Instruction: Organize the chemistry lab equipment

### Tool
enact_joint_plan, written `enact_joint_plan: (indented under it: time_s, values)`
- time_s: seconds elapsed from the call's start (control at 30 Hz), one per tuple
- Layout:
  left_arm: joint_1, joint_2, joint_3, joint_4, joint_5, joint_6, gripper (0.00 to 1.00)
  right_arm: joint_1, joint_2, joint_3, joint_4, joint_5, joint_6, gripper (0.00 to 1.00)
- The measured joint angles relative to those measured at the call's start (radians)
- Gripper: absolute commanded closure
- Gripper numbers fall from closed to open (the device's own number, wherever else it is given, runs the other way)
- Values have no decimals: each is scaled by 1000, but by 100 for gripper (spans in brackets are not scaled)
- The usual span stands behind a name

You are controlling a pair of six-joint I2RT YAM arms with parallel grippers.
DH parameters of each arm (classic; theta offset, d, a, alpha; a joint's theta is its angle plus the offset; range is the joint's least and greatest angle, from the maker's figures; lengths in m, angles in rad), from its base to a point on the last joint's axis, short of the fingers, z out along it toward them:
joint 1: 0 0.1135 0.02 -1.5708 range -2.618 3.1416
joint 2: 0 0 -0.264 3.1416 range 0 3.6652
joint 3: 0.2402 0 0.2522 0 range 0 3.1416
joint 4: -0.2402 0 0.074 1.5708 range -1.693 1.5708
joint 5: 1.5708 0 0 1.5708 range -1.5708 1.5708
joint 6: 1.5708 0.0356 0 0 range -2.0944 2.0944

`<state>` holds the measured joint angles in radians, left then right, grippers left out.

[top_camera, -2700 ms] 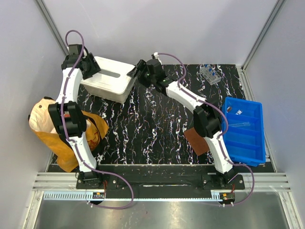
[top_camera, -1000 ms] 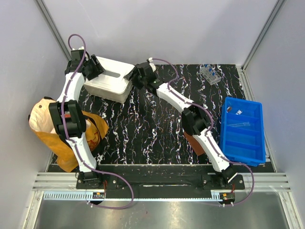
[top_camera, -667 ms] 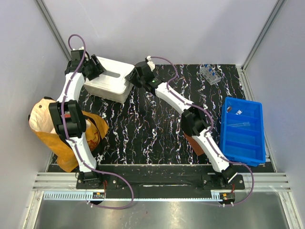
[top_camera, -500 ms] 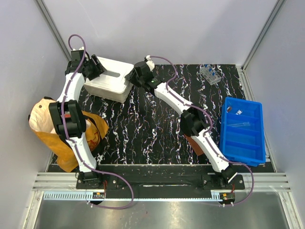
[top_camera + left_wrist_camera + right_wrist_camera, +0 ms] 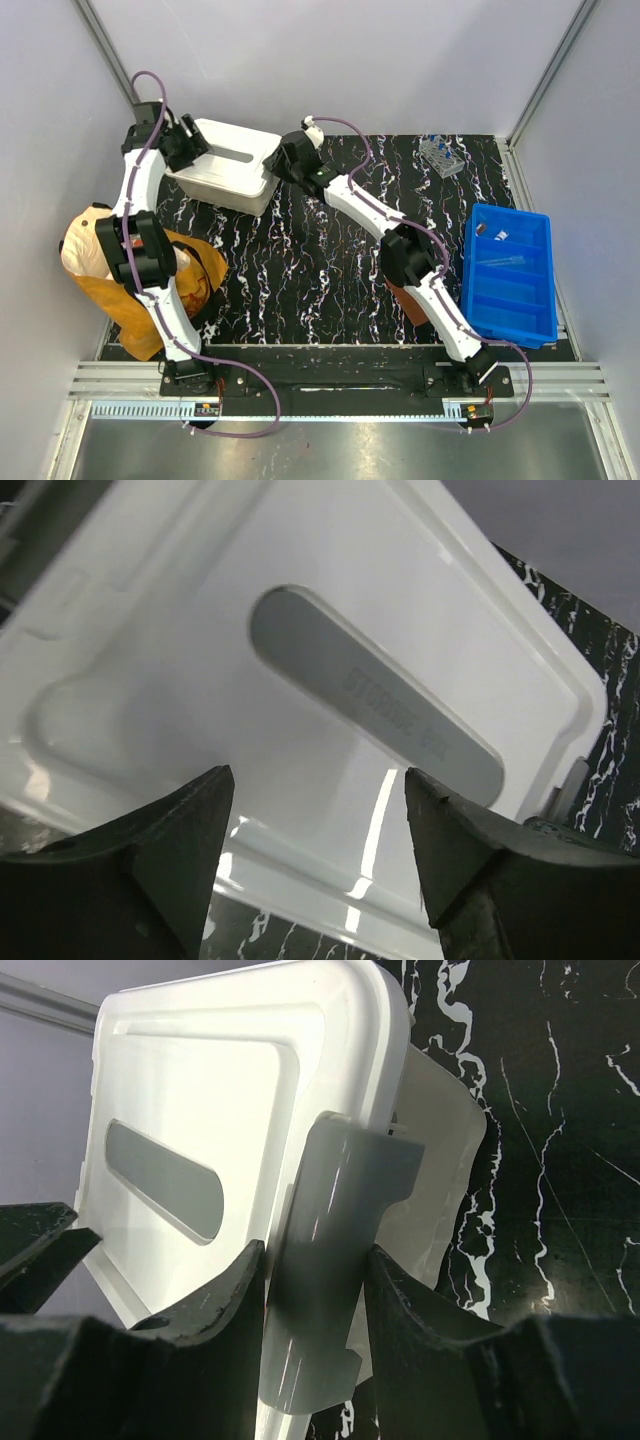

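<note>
A white storage box with a closed lid stands at the back left of the table. My right gripper is at its right end; in the right wrist view my right gripper is shut on the box's grey latch. My left gripper is at the box's left end; in the left wrist view my left gripper is open over the lid, holding nothing. A small clear tube rack with blue-tipped pieces stands at the back right. A thin clear rod can be made out in the blue bin.
A blue bin with compartments holding a few small items stands at the right edge. A tan paper bag sits at the left, beside my left arm. A brown pad lies under my right arm.
My right gripper has moved in to the box's right end and onto its latch. My left wrist has shifted a little to the left along the box's left end.
</note>
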<state>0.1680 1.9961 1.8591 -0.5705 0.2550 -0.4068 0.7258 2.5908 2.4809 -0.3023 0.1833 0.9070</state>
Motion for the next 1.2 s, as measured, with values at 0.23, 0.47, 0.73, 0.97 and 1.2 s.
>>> enact_joint_plan:
  time_s: [0.23, 0.47, 0.73, 0.97, 1.2]
  values:
    - [97, 0, 100, -97, -63, 69, 19, -16, -80, -127, 34, -21, -37, 74]
    - [145, 12, 155, -88, -68, 116, 16, -65, -166, -277, 89, -103, -53, 74]
    - [163, 145, 209, -64, 48, 142, 13, -104, -182, -322, 135, -176, -63, 75]
    - [189, 190, 203, -55, 172, 122, 11, -108, -182, -322, 143, -206, -68, 74]
    - [212, 193, 144, 18, 300, 53, 10, -113, -182, -323, 153, -230, -71, 74]
